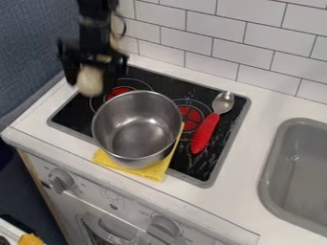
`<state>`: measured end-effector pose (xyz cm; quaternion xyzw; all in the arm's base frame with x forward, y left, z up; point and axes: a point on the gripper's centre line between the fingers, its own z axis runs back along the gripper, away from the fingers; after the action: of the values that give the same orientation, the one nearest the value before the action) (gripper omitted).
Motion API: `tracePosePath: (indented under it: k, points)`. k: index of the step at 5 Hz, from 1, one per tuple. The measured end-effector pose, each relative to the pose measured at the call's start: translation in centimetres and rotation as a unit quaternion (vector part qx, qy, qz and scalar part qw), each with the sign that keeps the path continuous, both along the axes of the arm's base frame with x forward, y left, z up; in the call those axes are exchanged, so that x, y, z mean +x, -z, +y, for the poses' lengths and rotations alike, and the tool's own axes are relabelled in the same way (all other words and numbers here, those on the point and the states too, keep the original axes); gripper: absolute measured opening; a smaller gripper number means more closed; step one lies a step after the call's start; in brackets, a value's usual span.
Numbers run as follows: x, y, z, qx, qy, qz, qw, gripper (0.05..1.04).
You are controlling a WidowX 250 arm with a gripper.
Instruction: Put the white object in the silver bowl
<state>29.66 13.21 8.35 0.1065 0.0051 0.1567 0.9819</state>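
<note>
Holding the white object (90, 85) between its jaws, the gripper (92, 77) hangs over the left side of the stovetop (71, 115), up and to the left of the silver bowl (137, 136) in the camera view. The bowl stands upright, open side up, partly over a yellow cloth (153, 172). A red-handled spoon (204, 134) lies right of the bowl. The sink (269, 160) is set in the tabletop (265, 119), farther right.

The smooth metal bowl (137, 129) sits on seemingly cloth-like yellow material (153, 171).
</note>
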Motion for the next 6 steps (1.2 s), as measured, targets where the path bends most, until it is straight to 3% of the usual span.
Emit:
tracePosePath:
  k: [1,2,3,5,6]
  points:
    - [0.9,-4.7,-3.6,-0.004,0.05,-0.043,0.9978,0.88]
    - [0.8,-3.8,-7.8,-0.045,0.098,-0.043,0.9932,0.88]
    - [-0.5,-1.7,-11.4,-0.059,0.142,-0.013,0.988,0.88]
    - [-2.7,0.6,-11.9,-0.074,0.144,0.018,0.9866,0.933]
    - [-2.7,0.4,-11.9,-0.074,0.142,0.013,0.987,1.002]
